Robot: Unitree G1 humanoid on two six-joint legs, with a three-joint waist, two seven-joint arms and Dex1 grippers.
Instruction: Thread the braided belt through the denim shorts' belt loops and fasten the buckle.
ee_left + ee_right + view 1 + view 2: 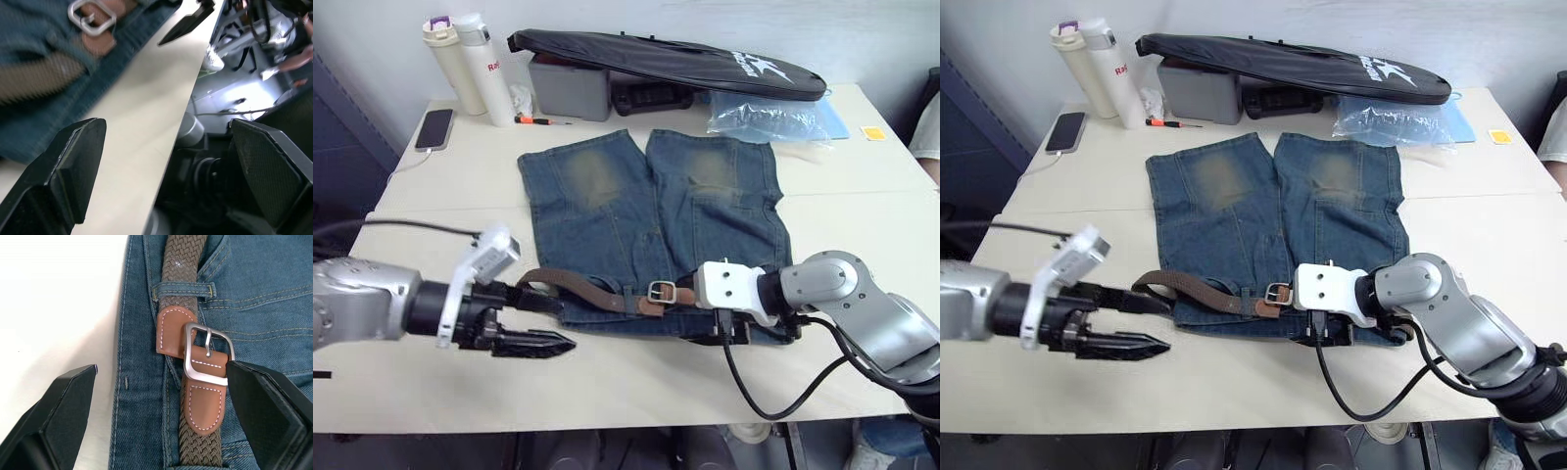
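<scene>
**Belt unbuckled on the waistband, both grippers empty**

braided belt lies along the near waistband of the denim shorts, long axis left-right across the table. buckle looks unfastened, tip under a belt loop. Left end arcs off the shorts' left edge. Likely light, floppy, woven face grippy; take it by the stiffer leather tabs beside the buckle. Left gripper fingers apart, off the left end; right gripper spread wide, straddling the buckle, holding nothing

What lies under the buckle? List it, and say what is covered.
Under the buckle lies the braided belt, its tan leather tip partly under the frame, on the denim shorts at the waistband. The denim beneath is partly covered; one belt loop crosses the strap beside it.
</scene>
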